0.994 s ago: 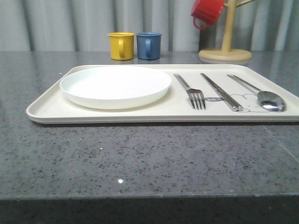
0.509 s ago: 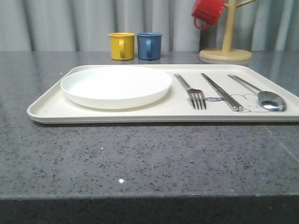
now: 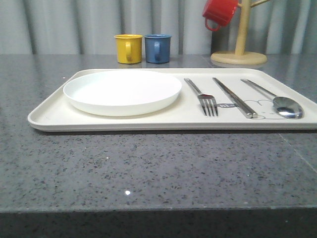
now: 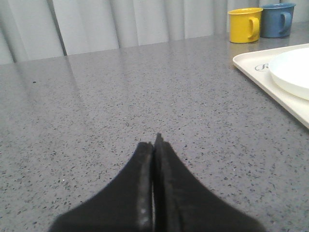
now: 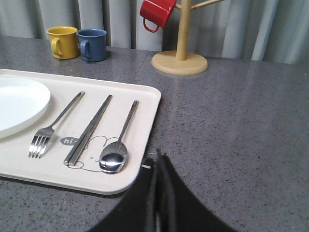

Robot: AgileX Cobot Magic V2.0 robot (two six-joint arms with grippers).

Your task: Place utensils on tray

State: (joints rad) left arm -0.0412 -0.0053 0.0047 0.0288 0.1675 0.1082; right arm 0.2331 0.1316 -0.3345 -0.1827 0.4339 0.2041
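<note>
Your plate, fork, chopsticks and spoon all lie on the tray, so little is left to spoil. Both hands, left and right, are closed and empty; a careless swing of the right one, just beside the tray's edge, could jolt it. The rabbit print is half covered

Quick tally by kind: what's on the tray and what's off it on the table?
Plate: 1
Fork: 1
Chopsticks: 1 pair
Spoon: 1
Tray: 1
Mugs, yellow, blue, red: 3
Mug stand: 1
Total: 9
</note>
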